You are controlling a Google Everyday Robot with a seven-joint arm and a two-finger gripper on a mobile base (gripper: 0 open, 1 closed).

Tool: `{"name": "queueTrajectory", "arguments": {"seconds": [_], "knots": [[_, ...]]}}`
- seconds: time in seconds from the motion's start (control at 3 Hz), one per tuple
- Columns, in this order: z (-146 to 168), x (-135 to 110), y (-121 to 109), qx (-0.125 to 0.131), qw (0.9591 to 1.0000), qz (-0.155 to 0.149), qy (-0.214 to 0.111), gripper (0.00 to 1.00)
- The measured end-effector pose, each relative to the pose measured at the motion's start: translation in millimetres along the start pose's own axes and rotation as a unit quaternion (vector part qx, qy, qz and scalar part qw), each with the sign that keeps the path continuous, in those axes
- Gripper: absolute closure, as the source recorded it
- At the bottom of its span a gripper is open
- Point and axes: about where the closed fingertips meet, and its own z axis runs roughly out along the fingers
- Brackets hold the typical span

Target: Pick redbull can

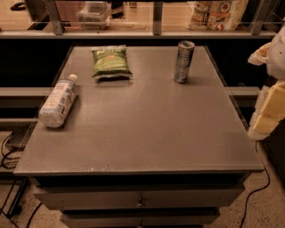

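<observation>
The redbull can (183, 61) is a slim silver-blue can with a shiny rimmed top. It stands upright at the far right of the grey table top (142, 129). My gripper (268, 111) shows as a cream and white shape at the right edge of the view, beyond the table's right side. It is well to the right of the can, nearer to me, and not touching it. Nothing is seen held in it.
A green chip bag (111, 61) lies at the far middle-left. A clear plastic bottle with a white label (59, 102) lies on its side at the left edge. A rail and shelf with packages (217, 13) run behind the table. Cables (9, 151) lie on the floor at the left.
</observation>
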Motion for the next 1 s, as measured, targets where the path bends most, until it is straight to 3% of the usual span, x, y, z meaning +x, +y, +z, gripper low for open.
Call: {"name": "queueTrajectory", "arguments": {"seconds": [0.67,1.0], "knots": [[-1,-1,-3,0.009,0.9999,0.001,-0.010,0.00],[4,-17,-21,0.031,0.9955,0.014,-0.088,0.00]]}}
